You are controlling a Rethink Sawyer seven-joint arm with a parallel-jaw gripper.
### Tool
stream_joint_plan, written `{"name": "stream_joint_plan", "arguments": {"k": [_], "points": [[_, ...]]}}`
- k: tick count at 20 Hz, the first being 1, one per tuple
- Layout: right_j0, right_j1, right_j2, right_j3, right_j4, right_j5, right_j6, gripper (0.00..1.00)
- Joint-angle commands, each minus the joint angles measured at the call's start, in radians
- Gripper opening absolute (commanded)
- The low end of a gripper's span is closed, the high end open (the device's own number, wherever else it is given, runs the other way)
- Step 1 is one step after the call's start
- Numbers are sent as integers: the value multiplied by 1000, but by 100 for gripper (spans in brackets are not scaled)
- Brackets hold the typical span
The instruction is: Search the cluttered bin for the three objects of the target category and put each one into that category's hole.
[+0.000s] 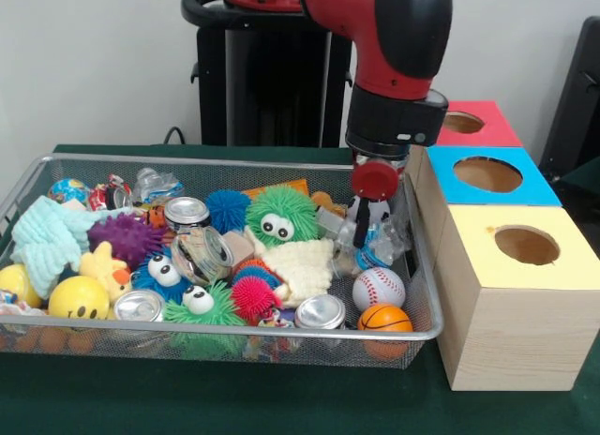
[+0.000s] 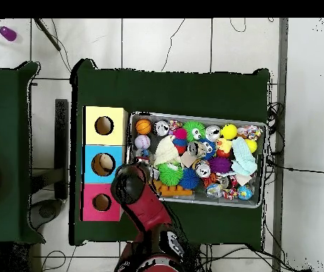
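The silver wire-mesh bin [image 1: 225, 334] is full of toys; it also shows in the overhead view [image 2: 196, 117]. My gripper [image 1: 366, 231] reaches down into the bin's right end, right at a wrinkly clear bottle [image 1: 386, 240]. A bit of blue label [image 1: 368, 258] shows just below it. Whether the gripper holds the bottle is unclear. Another clear bottle [image 1: 155, 184] lies at the bin's back left. The blue-topped box with its round hole [image 1: 487, 174] stands just right of the bin. In the overhead view the arm [image 2: 130, 185] covers the gripper, beside the blue box's hole [image 2: 103, 164].
A red-topped box [image 1: 473, 124] and a yellow-topped box [image 1: 525, 246] flank the blue one. In the bin lie silver cans [image 1: 321, 312], a baseball [image 1: 378, 288], a small basketball [image 1: 384, 319], fuzzy eyed balls [image 1: 281, 215] and a light blue cloth [image 1: 47, 240].
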Motion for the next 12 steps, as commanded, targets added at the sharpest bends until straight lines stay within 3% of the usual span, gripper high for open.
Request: {"name": "stream_joint_plan", "arguments": {"k": [1, 12], "points": [[-22, 35, 148, 47, -73, -47, 291, 100], [33, 0, 111, 50, -32, -20, 291, 100]]}}
